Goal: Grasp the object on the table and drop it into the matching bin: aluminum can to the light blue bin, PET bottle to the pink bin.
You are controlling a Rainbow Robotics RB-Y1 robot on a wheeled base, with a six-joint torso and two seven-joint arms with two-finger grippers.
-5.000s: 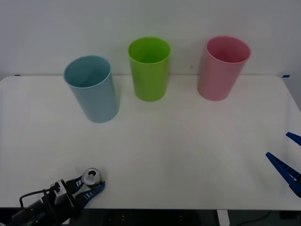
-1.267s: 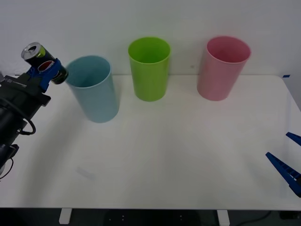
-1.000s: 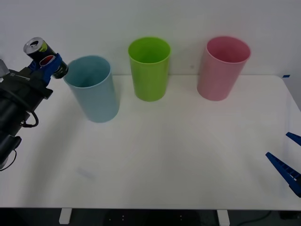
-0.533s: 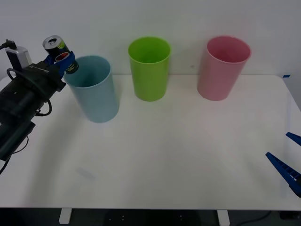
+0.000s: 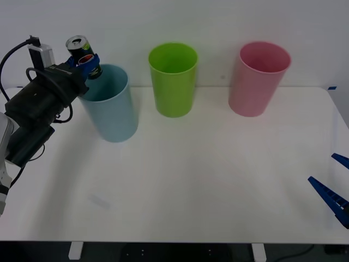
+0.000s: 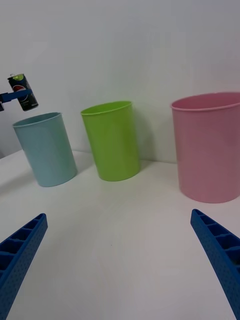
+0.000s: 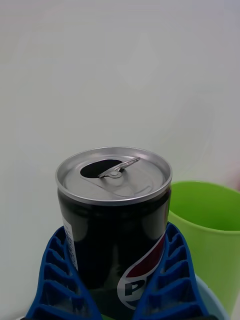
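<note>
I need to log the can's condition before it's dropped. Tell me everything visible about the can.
The aluminum can is small, with a shiny silver top, an open mouth and a raised pull tab. Its side is black with a red and blue logo. It stands roughly upright, clamped between the left gripper's blue ribbed fingers, in the air above the light blue bin's left rim.

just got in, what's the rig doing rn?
The left hand is shut on the aluminum can and holds it up in the air at the near-left rim of the light blue bin, not yet released. The can is open-topped, tab up. The right hand sits open and idle at the table's right edge. The lime green bin and the pink bin stand untouched in the back row.
</note>
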